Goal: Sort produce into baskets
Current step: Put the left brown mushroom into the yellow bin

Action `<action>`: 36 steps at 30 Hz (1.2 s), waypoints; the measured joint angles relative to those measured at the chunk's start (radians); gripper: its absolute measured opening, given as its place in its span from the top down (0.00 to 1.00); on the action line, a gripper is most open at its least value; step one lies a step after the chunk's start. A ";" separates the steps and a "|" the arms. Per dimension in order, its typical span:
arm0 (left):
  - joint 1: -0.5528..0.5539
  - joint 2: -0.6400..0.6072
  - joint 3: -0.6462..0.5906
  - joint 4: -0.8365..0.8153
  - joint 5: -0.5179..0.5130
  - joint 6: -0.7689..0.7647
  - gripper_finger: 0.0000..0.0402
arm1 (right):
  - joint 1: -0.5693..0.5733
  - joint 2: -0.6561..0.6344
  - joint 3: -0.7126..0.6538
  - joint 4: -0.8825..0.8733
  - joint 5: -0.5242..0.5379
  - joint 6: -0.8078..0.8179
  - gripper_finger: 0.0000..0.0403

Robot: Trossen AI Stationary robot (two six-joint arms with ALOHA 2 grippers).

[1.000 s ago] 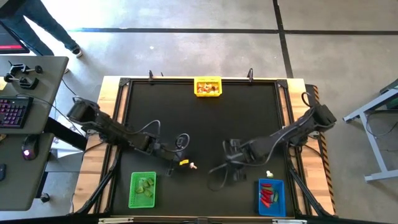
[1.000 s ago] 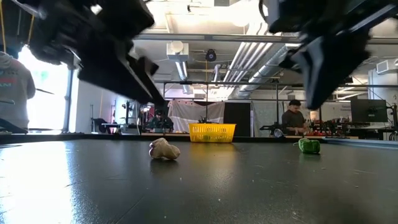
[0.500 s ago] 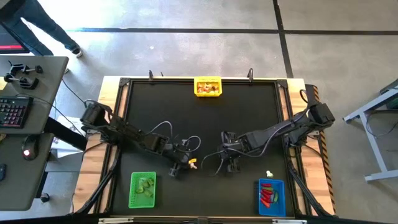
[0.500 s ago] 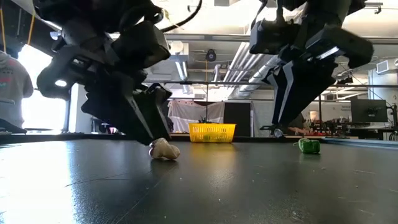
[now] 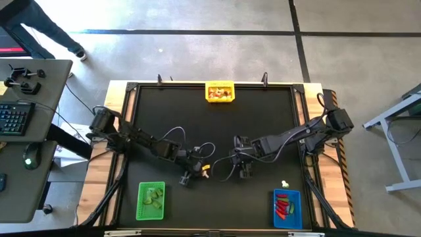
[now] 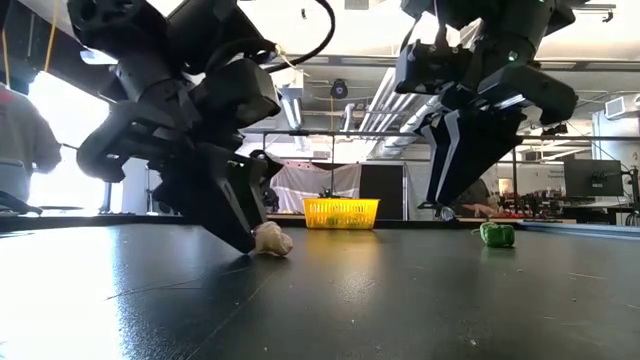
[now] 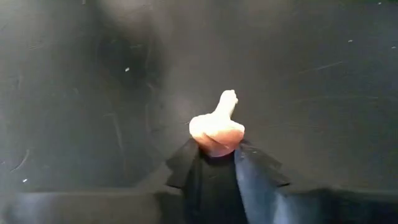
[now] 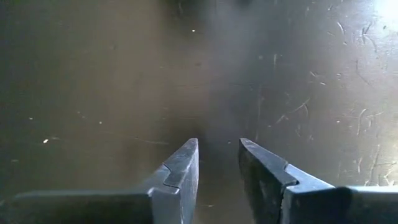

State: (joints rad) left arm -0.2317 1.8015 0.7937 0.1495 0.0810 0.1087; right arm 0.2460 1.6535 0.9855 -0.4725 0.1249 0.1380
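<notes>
A whitish-tan produce piece lies on the black table, left of centre toward the near side. My left gripper slants down onto it, shut on its near end. To its right, my right gripper hangs open over bare table with nothing between its fingers. A green piece lies apart at the right. The yellow basket stands at the far edge. The green basket is at the near left and the blue basket at the near right, each holding pieces. My left gripper pinches the whitish-tan piece's thick lower end between its two fingertips. The fingers slant down from the table's left. The piece rests on the table, its thin stem pointing away from the fingers.
A small pale piece lies just beyond the blue basket. Wooden rails frame the table. A desk with a keyboard stands off the left side. People show in the room beyond the far edge.
My left gripper has come down and toward the table's right edge, onto the whitish-tan piece, which has stayed where it lay. My right gripper has sunk and drawn a little toward the table's middle.
</notes>
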 joint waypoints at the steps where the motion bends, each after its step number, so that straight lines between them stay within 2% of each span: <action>1: 0.006 0.000 0.000 -0.003 0.007 0.002 0.82 | -0.002 0.000 0.000 0.000 0.000 -0.006 0.74; 4: 0.025 0.000 0.000 -0.008 0.030 0.017 0.94 | -0.006 0.000 0.000 0.000 0.000 -0.008 0.74; 6: 0.034 -0.009 0.000 -0.014 0.033 0.030 0.98 | -0.007 0.000 0.000 0.000 0.000 -0.015 0.74; 9: 0.054 -0.042 -0.001 -0.042 0.021 0.061 0.98 | -0.007 0.000 0.000 -0.004 0.000 -0.026 0.74; 13: 0.120 -0.137 -0.001 -0.126 -0.057 0.062 0.98 | -0.016 0.000 0.000 -0.021 -0.001 -0.042 0.74; 18: 0.269 -0.267 -0.001 -0.180 -0.108 -0.063 0.99 | -0.048 0.000 0.000 -0.021 0.000 -0.041 0.74; 22: 0.387 -0.308 0.021 -0.208 -0.119 -0.071 0.99 | -0.077 0.000 0.000 -0.021 0.033 -0.053 0.74; 30: 0.589 -0.226 0.231 -0.329 -0.117 0.029 0.99 | -0.150 0.000 0.000 -0.010 0.081 -0.068 0.74; 36: 0.718 -0.068 0.464 -0.469 -0.106 0.074 0.99 | -0.189 0.000 0.000 -0.001 0.077 -0.145 0.74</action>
State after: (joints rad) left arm 0.4867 1.7334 1.2577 -0.3197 -0.0249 0.1828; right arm 0.0568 1.6535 0.9855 -0.4731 0.2017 -0.0073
